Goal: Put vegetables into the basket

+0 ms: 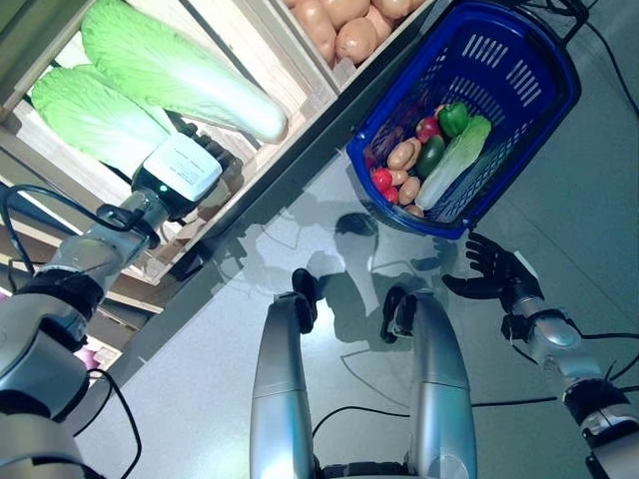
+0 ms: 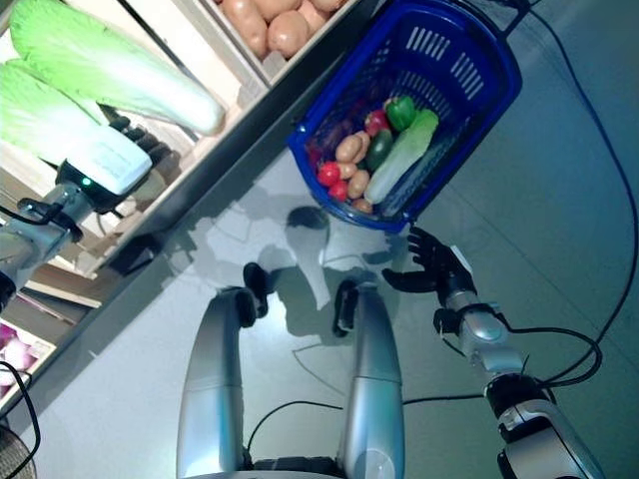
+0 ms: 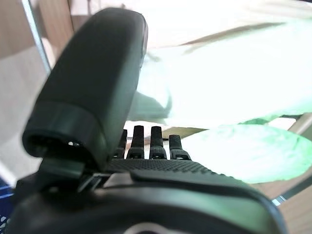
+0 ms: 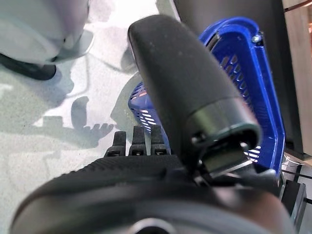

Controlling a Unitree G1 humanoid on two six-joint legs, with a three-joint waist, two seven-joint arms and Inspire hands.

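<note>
Cabbages (image 1: 190, 75) are seen lying lengthwise on the wooden shelf (image 1: 270, 50), just beyond the straight-fingered, empty left hand (image 1: 205, 150), while the spread right hand (image 1: 499, 271) is held beside the part-filled blue basket (image 1: 549, 110).

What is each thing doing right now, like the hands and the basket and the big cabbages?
Left hand: open, fingers straight, reaching in at the cabbages on the shelf.
Right hand: open, empty, beside the basket.
Basket: beside the shelf, partly filled with vegetables.
Cabbages: two lying on the wooden shelf, not gripped yet.
Potatoes: piled in the next shelf bin.
</note>
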